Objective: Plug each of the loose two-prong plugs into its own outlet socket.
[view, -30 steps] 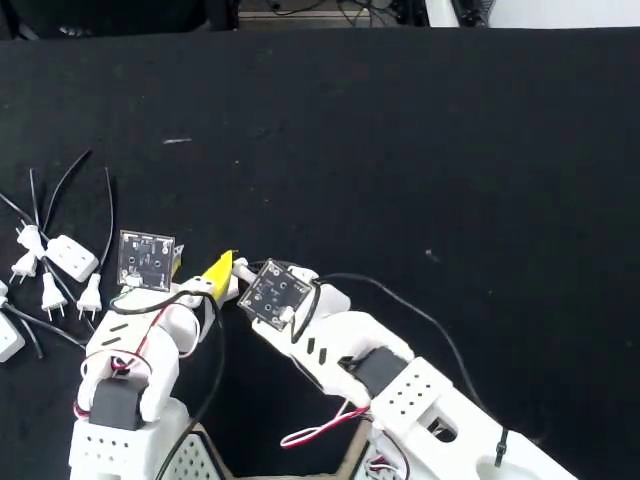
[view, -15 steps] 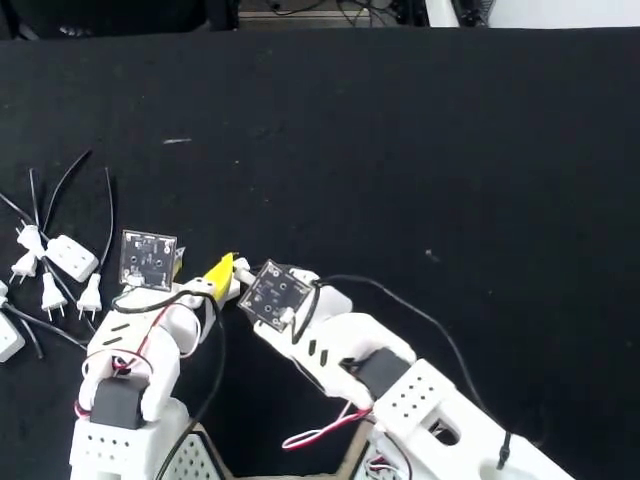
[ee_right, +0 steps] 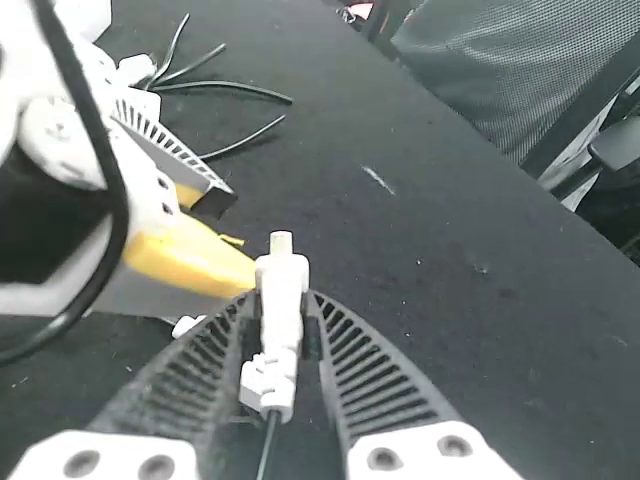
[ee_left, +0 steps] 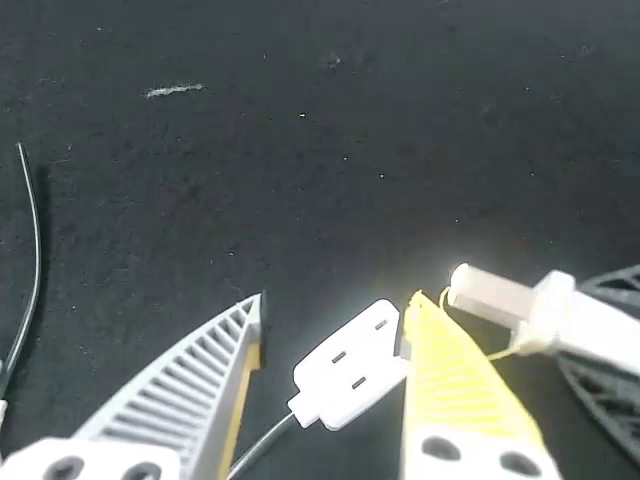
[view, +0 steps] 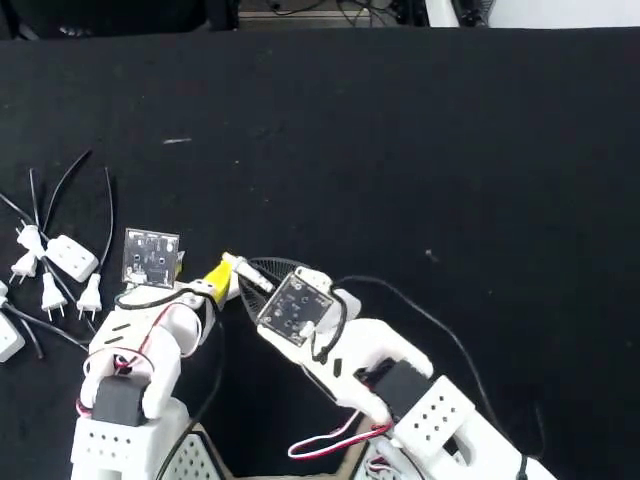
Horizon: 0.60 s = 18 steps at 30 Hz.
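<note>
Gripping a white two-prong plug (ee_right: 280, 275) between its black ribbed fingers, the right end effector (ee_right: 281, 300) is closed narrowly on the plug's body. The plug's cable runs back between the fingers toward the wrist. Its front end sticks out past the fingertips, though the prongs themselves cannot be made out.

The left end effector (ee_left: 337, 300) stands wide, with its grey finger (ee_left: 200, 385) on one side and its yellow finger (ee_left: 455, 390) on the other. A white outlet socket (ee_left: 350, 365) lies between them with its slotted face upward. One corner touches the inner side of the yellow finger, and a clear gap separates it from the grey finger. A thin cable leaves the socket toward the wrist.

In the left wrist view, the front end of the held plug sits just beside the tip of the yellow finger, on that finger's outer side. It is apart from the socket, with the yellow finger between the two. The plug is not lined up with the slots.

From above, the two end effectors meet near the front left part of the black desk (view: 400, 150). Further toward the left edge lie several loose plugs (view: 50, 295) with thin black cables. A second socket (view: 72, 257) lies beside them.
</note>
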Each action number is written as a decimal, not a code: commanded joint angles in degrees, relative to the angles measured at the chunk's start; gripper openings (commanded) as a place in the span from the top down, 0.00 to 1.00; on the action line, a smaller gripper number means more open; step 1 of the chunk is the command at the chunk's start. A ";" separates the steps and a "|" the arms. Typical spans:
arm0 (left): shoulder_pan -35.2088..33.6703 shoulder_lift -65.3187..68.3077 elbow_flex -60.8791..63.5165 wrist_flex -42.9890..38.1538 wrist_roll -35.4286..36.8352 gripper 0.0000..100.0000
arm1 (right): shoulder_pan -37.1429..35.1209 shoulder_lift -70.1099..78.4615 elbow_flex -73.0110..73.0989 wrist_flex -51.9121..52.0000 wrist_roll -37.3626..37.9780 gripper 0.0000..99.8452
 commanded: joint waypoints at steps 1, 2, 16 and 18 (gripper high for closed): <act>-0.48 -0.18 -0.40 -0.79 -0.35 0.77 | -0.88 -1.36 -0.48 0.44 -0.35 0.99; -0.57 -0.18 -0.57 -0.70 -0.26 0.77 | -0.88 -1.36 -0.48 0.44 -0.35 0.99; -13.32 -0.35 -4.97 -0.97 8.62 0.77 | 1.05 -1.36 -0.31 2.73 -0.35 0.99; -11.47 -0.35 -4.97 -0.88 8.62 0.77 | 0.26 -1.36 0.48 2.37 -0.26 0.99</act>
